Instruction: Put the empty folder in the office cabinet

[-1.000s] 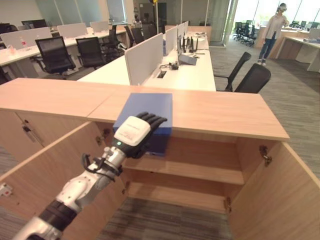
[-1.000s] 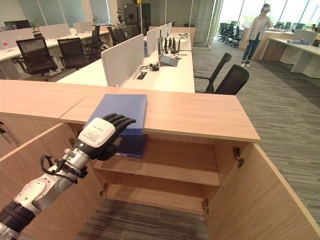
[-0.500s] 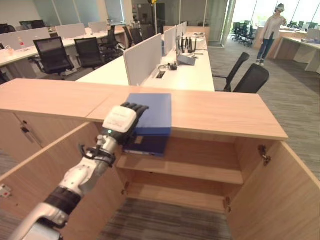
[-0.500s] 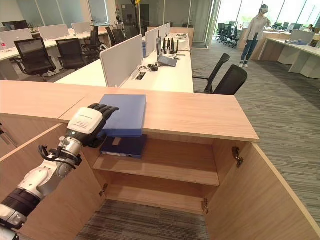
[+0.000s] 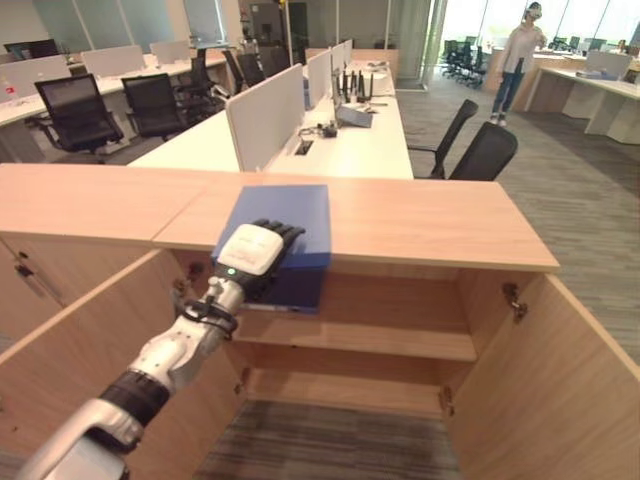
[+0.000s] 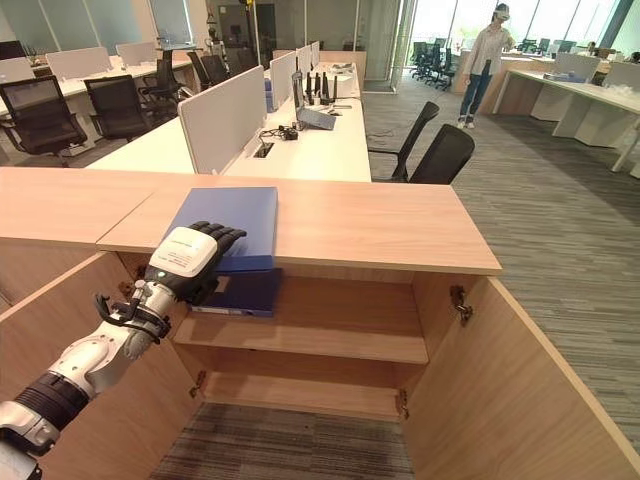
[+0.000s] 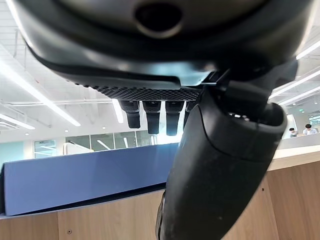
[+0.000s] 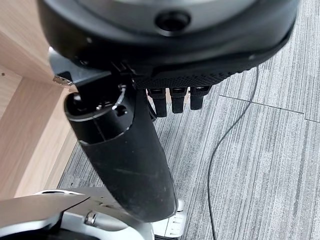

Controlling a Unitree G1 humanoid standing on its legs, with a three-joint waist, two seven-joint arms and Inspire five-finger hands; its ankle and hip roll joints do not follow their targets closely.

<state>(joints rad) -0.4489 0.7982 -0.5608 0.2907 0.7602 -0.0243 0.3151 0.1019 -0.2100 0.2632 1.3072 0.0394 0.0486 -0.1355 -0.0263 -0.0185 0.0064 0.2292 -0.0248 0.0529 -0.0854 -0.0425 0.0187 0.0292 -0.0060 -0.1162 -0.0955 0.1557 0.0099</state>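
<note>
Folder (image 5: 283,215), blue and one of two, lies flat on the wooden top of the office cabinet (image 5: 420,225), its near edge jutting past the front lip above the open compartment.

Largest in the scene, the cabinet stands with two doors swung open, one at 8 o'clock (image 5: 80,340) and one at 4 o'clock (image 5: 550,370), baring two inner shelves, an upper (image 5: 390,335) and a lower (image 5: 350,390). Grey carpet (image 6: 560,230) runs off toward 2 o'clock.

Beyond the cabinet, toward 12 o'clock, a long white desk (image 5: 360,140) carries one row of grey divider screens (image 5: 265,115). Two black office chairs (image 5: 480,150) sit at 1 o'clock beside it, and two more (image 5: 70,110) at 10 o'clock. One person (image 5: 519,55) stands far off at 1 o'clock.

The left hand (image 5: 250,255), at 7 o'clock from the folder's centre, meets its near left corner: the fingers (image 5: 280,232) lie over the cover, while the thumb is hidden below the overhanging edge, so whether the hand grips the folder cannot be told. The left wrist view shows the blue cover edge-on past the fingers.

The right hand (image 8: 125,150) appears in its own wrist view above the carpet beside a cabinet door, fingers (image 8: 172,102) relaxed and holding nothing.
</note>
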